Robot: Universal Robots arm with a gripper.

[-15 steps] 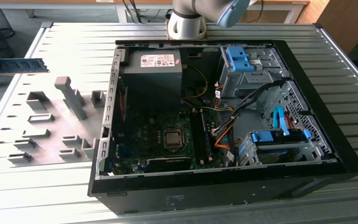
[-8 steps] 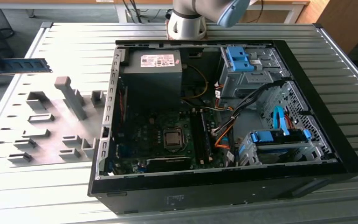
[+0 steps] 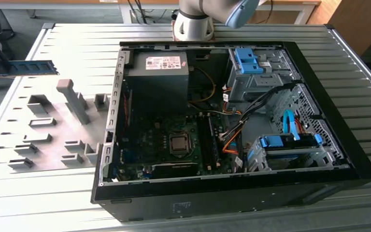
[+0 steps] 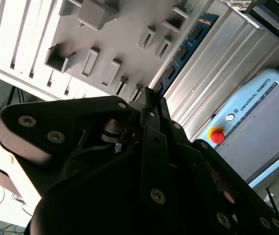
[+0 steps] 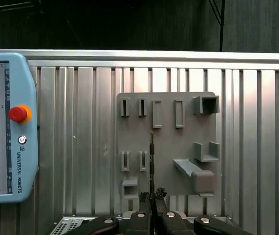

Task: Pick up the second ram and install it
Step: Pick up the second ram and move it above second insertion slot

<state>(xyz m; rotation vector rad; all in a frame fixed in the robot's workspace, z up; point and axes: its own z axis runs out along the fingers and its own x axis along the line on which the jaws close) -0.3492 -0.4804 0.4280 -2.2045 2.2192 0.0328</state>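
Currently claw (image 5: 152,195) clamped on second ram (image 5: 151,156), edge-on over grey fixture plate (image 5: 169,147) in first wrist view; exterior view adds open computer case (image 3: 237,195) on the bench (image 3: 366,137).

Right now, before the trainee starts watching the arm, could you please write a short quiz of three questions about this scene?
1. True or false: the pincer is shut on the second ram.
2. Where is the second ram?
A) seated in a motherboard slot
B) held in the air outside the computer case, on the side of the grey fixture plate
C) lying flat inside the case
3. In the first wrist view, what colour is the round button on the teach pendant?

Key: 1 true; 2 B; 3 red.
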